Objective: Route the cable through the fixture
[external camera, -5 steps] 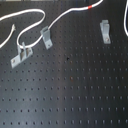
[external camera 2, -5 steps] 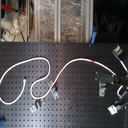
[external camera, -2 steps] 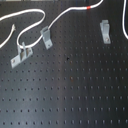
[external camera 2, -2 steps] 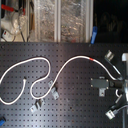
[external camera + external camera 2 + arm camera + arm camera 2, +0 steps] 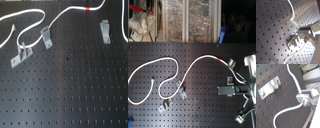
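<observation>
First exterior view, left to right. The cable (image 5: 30, 16), a thin white flexible cord, enters at the upper left of the frame, bends back in a hairpin loop, and rises again toward the top centre, where a short red band (image 5: 88, 9) interrupts the white. At the lower left of this loop lies a wide flat grey clip (image 5: 21, 56), set at a slant on the black perforated board (image 5: 70, 95). Just to its right, in the upper centre-left, stands a slanted grey clip (image 5: 45, 37), with the cord passing immediately beside its upper end. In the upper right stands the fixture (image 5: 105, 30): a small narrow grey metal strip, slim and straight, with a forked upright end. The cord runs down the right edge of the frame, to the fixture's right and apart from it.

Second exterior view. The same cord forms an S-curve from the left edge to the red band right of centre. The fixture (image 5: 231, 63) sits below and slightly right of that band. The gripper (image 5: 230, 90) occupies the right edge; whether its jaws are open or closed cannot be determined.
</observation>
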Controlling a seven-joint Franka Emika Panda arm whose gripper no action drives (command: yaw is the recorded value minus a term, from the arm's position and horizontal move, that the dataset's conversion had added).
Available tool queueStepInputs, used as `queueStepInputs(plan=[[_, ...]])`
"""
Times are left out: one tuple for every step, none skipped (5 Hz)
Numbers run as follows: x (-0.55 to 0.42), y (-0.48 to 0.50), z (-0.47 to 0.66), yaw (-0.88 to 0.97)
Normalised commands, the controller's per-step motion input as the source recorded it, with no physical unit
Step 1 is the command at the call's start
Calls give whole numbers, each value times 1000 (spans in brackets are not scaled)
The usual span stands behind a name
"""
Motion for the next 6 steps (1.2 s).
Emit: queueStepInputs(plan=[[-265,309,277,86],[-273,283,298,180],[-244,286,236,234],[-170,18,129,0],[-275,395,296,0],[-261,347,301,0]])
